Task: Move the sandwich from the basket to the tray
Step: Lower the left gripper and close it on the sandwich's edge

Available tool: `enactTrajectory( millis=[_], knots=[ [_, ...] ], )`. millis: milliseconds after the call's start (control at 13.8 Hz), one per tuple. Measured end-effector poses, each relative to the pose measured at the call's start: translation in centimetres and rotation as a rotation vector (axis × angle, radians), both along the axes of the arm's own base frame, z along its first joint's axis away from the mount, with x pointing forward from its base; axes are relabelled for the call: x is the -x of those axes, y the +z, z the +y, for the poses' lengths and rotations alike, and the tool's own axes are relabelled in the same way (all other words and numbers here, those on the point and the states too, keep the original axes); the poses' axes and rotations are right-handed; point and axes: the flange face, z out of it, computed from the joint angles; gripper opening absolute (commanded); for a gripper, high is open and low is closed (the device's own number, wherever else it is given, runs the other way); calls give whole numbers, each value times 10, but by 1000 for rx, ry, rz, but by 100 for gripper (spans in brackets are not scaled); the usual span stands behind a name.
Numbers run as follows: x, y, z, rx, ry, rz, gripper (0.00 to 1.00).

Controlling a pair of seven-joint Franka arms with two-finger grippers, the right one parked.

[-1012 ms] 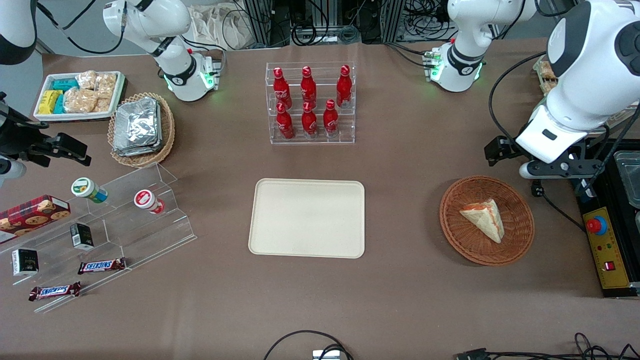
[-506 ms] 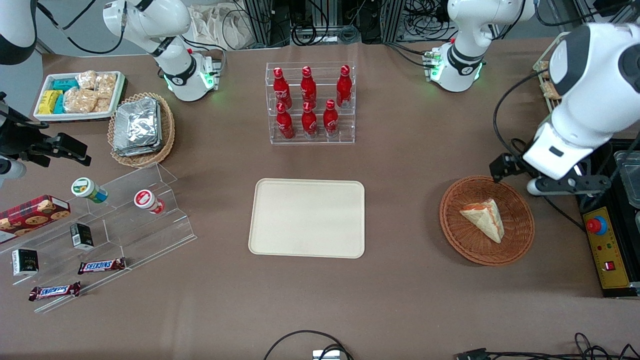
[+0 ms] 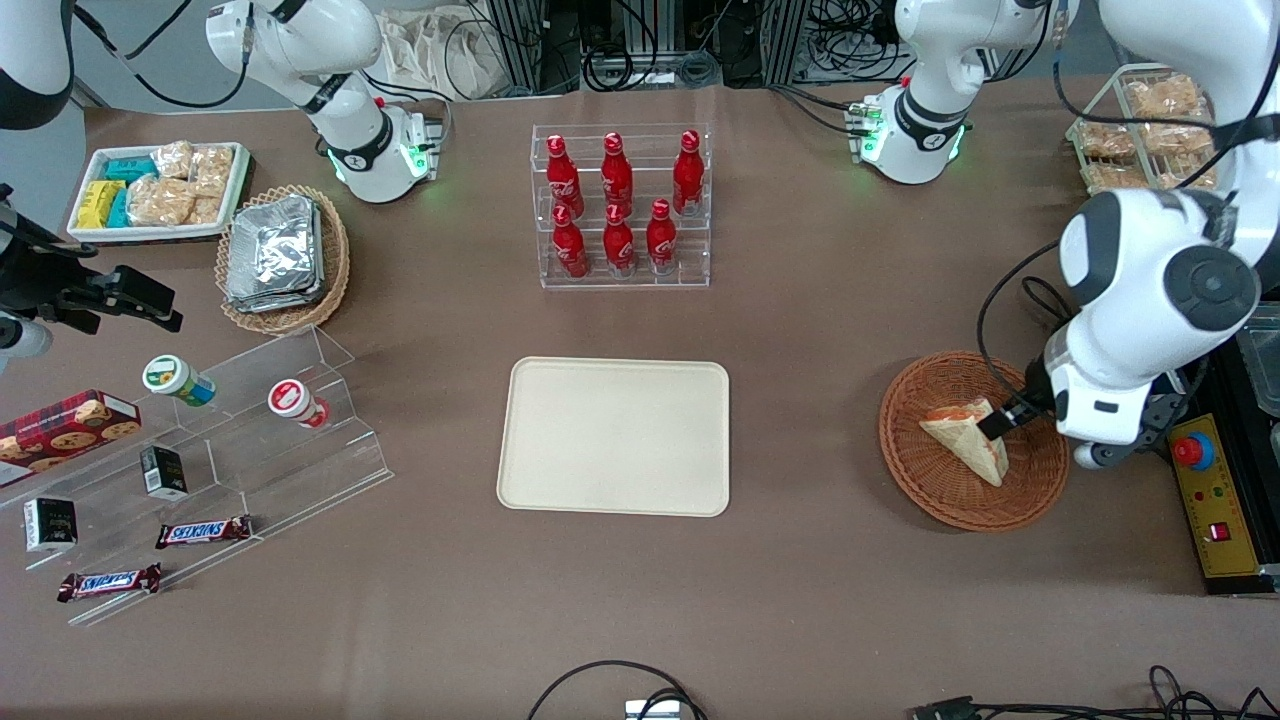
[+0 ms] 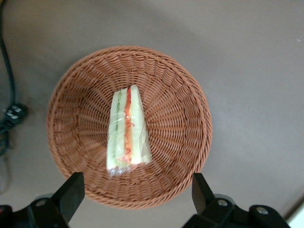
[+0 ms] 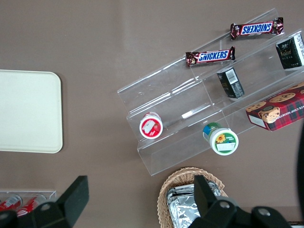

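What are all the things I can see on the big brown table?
sandwich: one, white with red and green filling, in the basket
basket: one, reddish-brown wicker, toward the working arm's end
tray: one, cream, mid-table
cola bottles: six, red, in a clear rack farther from the front camera than the tray
foil packs: silver stack, in a tan basket
chocolate bars: two, brown, on clear steps
end effector: black fingers open, above the basket, high over the sandwich
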Motion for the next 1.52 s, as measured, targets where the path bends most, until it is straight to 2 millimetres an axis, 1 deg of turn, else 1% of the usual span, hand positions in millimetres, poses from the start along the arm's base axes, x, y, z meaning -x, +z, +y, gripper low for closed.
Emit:
enactTrajectory(
  millis=[145, 217, 434, 578, 723, 795, 867, 1084, 1157, 1373, 1446, 1518],
  knots=[
    [6, -38, 4, -1, 58, 13, 100],
    [12, -54, 6, -1, 70, 19, 100],
    [24, -88, 20, -3, 97, 16, 100],
    [29, -104, 25, -5, 108, 24, 100],
    [30, -112, 25, -5, 115, 32, 100],
    [29, -116, 25, -3, 119, 26, 97],
    [28, -121, 25, 0, 121, 20, 85],
    [28, -133, 24, 1, 121, 22, 9],
    [28, -135, 22, 1, 118, 23, 0],
    [25, -129, 18, 2, 47, 19, 0],
    [23, -122, 16, 1, 18, 29, 0],
    [21, -110, 13, -2, -5, 59, 0]
  ],
)
